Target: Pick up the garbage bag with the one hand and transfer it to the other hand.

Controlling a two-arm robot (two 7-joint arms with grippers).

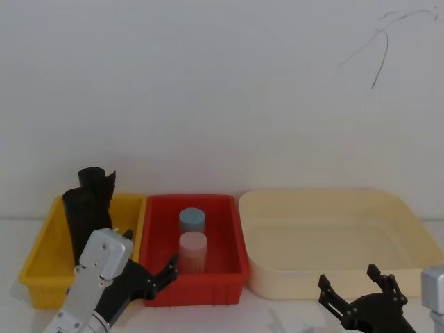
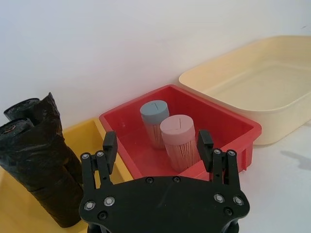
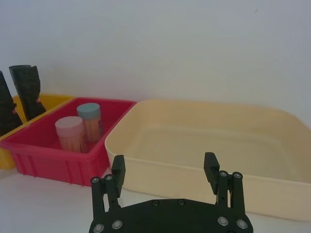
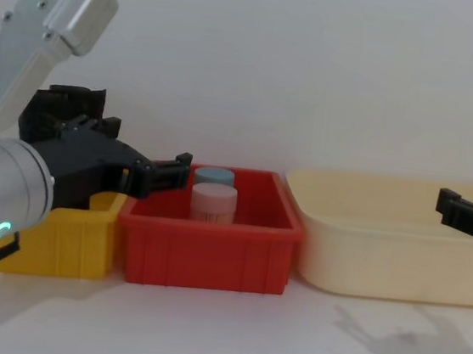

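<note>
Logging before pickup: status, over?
Left claw open, empty, by red bin front. Right claw open, before cream tub. Garbage bag upright in yellow bin, untouched; thinner black roll beside it.

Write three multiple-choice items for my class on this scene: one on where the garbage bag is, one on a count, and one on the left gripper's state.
1. Where does the garbage bag stand?
A. in the cream tub
B. in the yellow bin
C. on the table

2. How many toothpick jars stand in the red bin?
A. two
B. one
C. three

3. What is the left gripper doing?
A. clamping the garbage bag
B. clamping a jar
C. open, holding nothing

Answers:
1 B: the thick black roll stands upright inside the yellow bin.
2 A: one jar has a blue lid and the other a pink lid.
3 C: it sits in front of the yellow and red bins with its fingers apart and nothing between them. The right gripper, low on the right, is open too.
</note>
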